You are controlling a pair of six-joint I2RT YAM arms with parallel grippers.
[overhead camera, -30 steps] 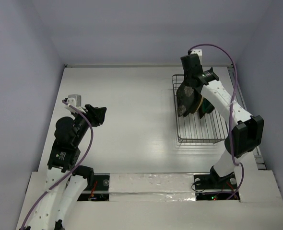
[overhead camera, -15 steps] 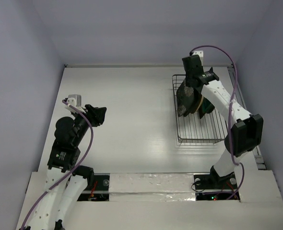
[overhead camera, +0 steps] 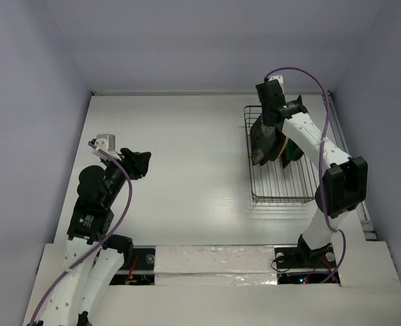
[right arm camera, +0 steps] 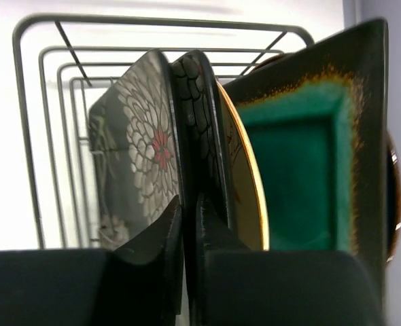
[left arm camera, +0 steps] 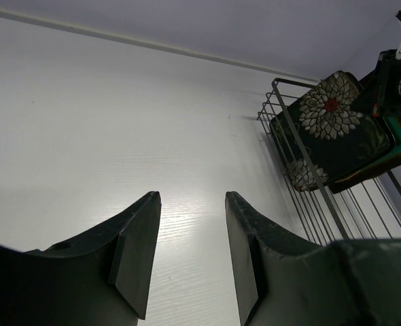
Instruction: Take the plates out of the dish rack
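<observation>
The dish rack (overhead camera: 282, 185) stands at the right of the table with the plates upright in its far end. My right gripper (overhead camera: 269, 125) reaches down from above and is shut on the top rim of the black square flowered plate (right arm camera: 143, 149). Behind that plate stand the cream round plate (right arm camera: 247, 170) and the dark square plate with the teal centre (right arm camera: 302, 163). Only a dark sliver (right arm camera: 391, 204) shows behind those. My left gripper (overhead camera: 141, 163) is open and empty over the left of the table, far from the rack (left arm camera: 287, 132). It sees the flowered plate (left arm camera: 329, 112).
The near half of the rack holds only bare wires (overhead camera: 289, 190). The white table (overhead camera: 187, 156) lies between the arms. Walls close in at the back and both sides, and the rack sits near the right wall.
My right wrist has shifted slightly over the rack's far end. The plates and my left arm have not visibly moved.
</observation>
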